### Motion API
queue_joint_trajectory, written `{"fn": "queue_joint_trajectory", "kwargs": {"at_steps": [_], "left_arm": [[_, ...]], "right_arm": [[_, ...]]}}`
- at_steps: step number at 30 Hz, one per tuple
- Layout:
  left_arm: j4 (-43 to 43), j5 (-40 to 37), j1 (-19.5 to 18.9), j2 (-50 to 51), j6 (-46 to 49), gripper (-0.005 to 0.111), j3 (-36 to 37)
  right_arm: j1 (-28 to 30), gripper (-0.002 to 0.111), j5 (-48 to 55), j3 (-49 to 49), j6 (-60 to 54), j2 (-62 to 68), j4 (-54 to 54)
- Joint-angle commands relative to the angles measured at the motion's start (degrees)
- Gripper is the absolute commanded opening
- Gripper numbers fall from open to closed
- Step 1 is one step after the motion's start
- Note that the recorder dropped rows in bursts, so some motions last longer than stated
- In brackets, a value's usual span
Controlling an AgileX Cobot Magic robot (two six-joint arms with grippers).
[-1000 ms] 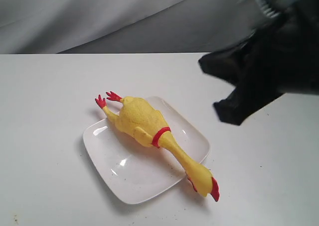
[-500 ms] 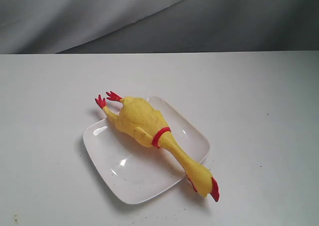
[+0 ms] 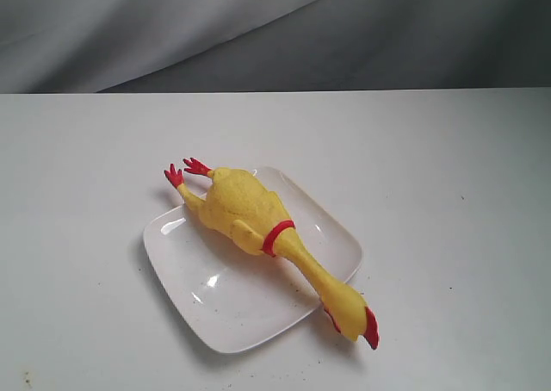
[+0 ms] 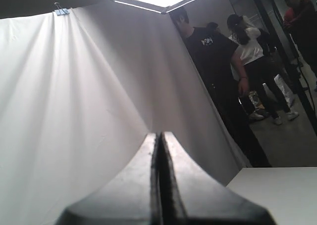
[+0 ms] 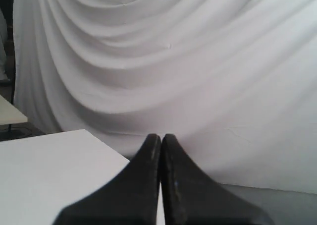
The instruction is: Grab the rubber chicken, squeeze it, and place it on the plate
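Note:
The yellow rubber chicken (image 3: 250,214) lies across the white plate (image 3: 224,309) in the exterior view. Its red feet hang over the plate's far left edge and its head with the red comb rests on the table past the near right edge. Neither arm appears in the exterior view. My left gripper (image 4: 160,136) is shut with nothing between its fingers and points at a white curtain. My right gripper (image 5: 161,137) is also shut and empty, held above a table corner and facing draped white cloth. Neither wrist view shows the chicken or the plate.
The white table (image 3: 448,176) stretches all round the plate. Grey cloth (image 3: 258,29) hangs behind the table's far edge. Several people (image 4: 233,56) stand beyond the curtain in the left wrist view.
The black right arm that filled the upper right of the exterior view one second ago has withdrawn out of sight. Chicken and plate have not moved.

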State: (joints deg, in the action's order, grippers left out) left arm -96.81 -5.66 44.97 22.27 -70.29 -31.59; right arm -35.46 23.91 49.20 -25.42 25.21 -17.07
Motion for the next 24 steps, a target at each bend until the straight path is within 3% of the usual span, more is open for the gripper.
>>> {"fn": "queue_joint_trajectory", "kwargs": {"at_steps": [1, 7, 13, 18, 24], "left_arm": [[0.4, -0.1, 0.4, -0.1, 0.1, 0.001, 0.2], [0.4, -0.1, 0.4, -0.1, 0.1, 0.001, 0.2], [0.4, -0.1, 0.4, -0.1, 0.0, 0.001, 0.2], [0.4, -0.1, 0.4, -0.1, 0.0, 0.001, 0.2], [0.4, -0.1, 0.4, -0.1, 0.1, 0.001, 0.2]], "right_arm": [[7.0, 0.0, -2.8, -3.6, 17.2, -2.2, 7.4], [21.3, 0.0, -6.8, -14.7, 21.1, -8.0, 9.7], [31.6, 0.0, -6.8, -25.8, 21.6, -15.9, 9.4], [36.5, 0.0, -8.2, -33.0, 26.3, -21.9, 9.4], [36.8, 0.0, -8.6, -40.0, 27.1, -25.2, 10.6]]}}
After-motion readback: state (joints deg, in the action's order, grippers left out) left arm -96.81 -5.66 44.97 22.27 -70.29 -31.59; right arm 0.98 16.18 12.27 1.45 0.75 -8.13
